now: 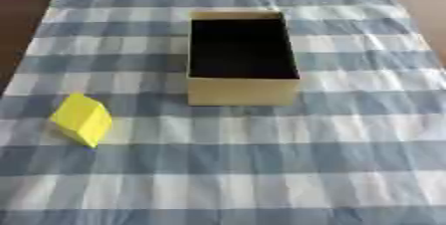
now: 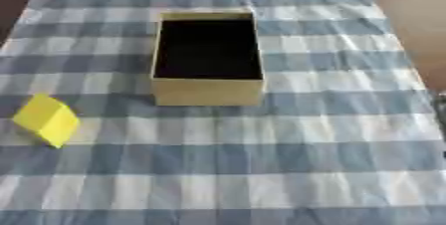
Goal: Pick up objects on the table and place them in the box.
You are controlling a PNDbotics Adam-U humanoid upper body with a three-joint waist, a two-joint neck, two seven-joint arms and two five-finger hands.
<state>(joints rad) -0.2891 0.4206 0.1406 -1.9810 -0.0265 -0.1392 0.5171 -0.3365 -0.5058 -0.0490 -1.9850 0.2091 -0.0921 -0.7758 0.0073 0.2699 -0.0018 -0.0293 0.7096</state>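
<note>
One yellow block (image 1: 82, 119) is all that sits loose on the blue-and-white checked cloth (image 1: 348, 134), lying to the left of and nearer than the open cardboard box (image 1: 242, 92), well apart from it. Neither hand shows in either view, so I cannot tell how the fingers stand. To my eye the pick has not begun; the left hand would likely be the nearer one to reach in and close round the block. The box's inside is dark, so I can't see whether anything lies in there.
</note>
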